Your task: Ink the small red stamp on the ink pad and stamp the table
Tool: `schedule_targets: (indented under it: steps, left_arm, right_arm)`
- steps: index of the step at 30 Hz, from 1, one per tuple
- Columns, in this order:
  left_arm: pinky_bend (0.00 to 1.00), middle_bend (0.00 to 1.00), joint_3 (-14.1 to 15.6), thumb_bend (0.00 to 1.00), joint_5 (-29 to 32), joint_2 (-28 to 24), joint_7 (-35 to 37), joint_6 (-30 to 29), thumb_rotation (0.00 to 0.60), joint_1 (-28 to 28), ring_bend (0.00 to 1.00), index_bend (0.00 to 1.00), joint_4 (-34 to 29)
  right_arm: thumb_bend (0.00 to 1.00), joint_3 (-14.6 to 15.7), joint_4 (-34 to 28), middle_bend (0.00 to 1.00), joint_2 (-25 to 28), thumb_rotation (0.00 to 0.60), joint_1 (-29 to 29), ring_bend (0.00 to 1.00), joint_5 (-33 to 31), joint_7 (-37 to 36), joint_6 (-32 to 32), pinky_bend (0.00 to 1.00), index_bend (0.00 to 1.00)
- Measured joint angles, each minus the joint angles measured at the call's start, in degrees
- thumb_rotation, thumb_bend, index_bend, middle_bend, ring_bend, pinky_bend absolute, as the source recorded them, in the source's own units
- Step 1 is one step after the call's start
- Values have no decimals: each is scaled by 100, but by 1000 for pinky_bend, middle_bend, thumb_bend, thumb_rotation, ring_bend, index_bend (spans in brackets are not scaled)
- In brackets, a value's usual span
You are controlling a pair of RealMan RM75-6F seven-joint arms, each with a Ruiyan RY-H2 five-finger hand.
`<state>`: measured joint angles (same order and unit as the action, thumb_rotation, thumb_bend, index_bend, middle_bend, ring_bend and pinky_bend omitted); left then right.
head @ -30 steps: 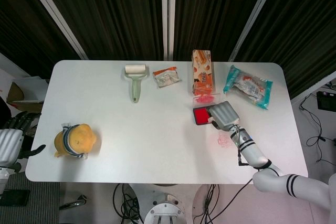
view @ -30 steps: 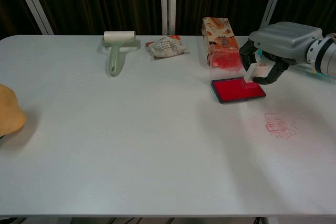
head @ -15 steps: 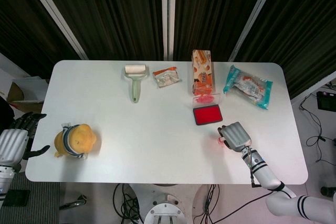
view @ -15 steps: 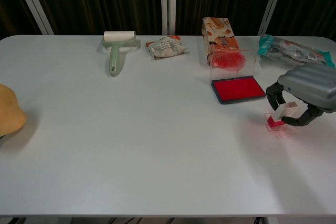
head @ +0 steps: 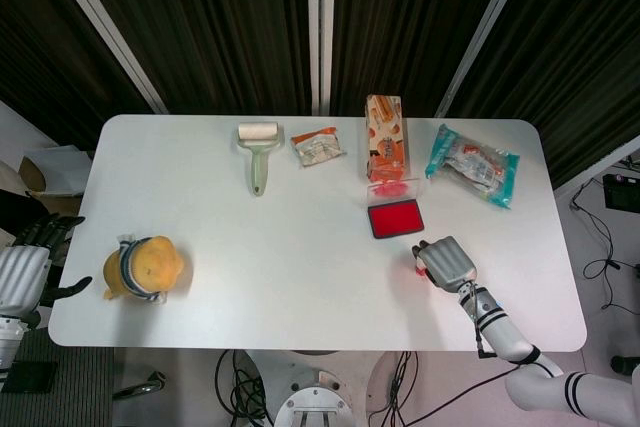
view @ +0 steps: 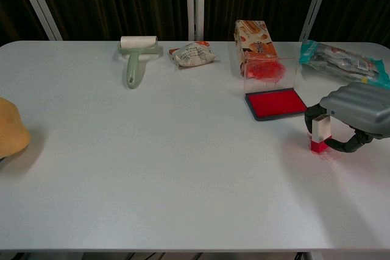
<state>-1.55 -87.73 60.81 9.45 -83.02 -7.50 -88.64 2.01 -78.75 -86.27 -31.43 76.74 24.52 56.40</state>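
Note:
The small stamp (view: 319, 134), white on top with a red base, stands upright on the white table (view: 152, 162), base touching the surface, just in front and right of the open red ink pad (view: 275, 103). My right hand (view: 356, 114) is letting go of the stamp, with fingers curled around it. From the head view the right hand (head: 444, 261) covers most of the stamp, with only a red edge (head: 416, 269) showing, below the ink pad (head: 395, 218). My left hand (head: 25, 269) hangs off the table's left edge, fingers apart, holding nothing.
Along the back stand a lint roller (view: 136, 59), a small snack packet (view: 193, 54), an orange box (view: 255, 47) and a teal bag (view: 342, 60). A yellow plush toy (head: 140, 268) sits at the front left. The pad's clear lid (view: 270, 75) stands up behind it.
My right hand carried the stamp off the ink pad, forward and right, and set it down upright on the table, over faint red prints. The left hand barely moved.

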Motion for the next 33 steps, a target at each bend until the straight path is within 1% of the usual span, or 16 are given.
schedule_targets:
  steps: [5,19,28,33]
  left_arm:
    - [210,187,0,124,0,-20,-1,-18,600,9,118,164,-8]
    - [210,187,-2,124,-28,-36,-47,-44,600,8,118,164,-57]
    - [210,187,3,123,-18,-36,-75,-24,600,3,118,164,-75]
    - [210,187,3,124,-18,-46,-80,-38,600,10,118,164,-83]
  right_arm:
    - [301,-5,-146,326,108,600,24,850,87,11,61,1000,346]
    - [302,52,-586,338,425,600,180,850,233,150,239,1000,343]
    - [301,69,-615,344,460,600,267,849,284,154,283,1000,344]
    - [301,64,-683,333,514,600,304,849,378,109,377,1000,344]
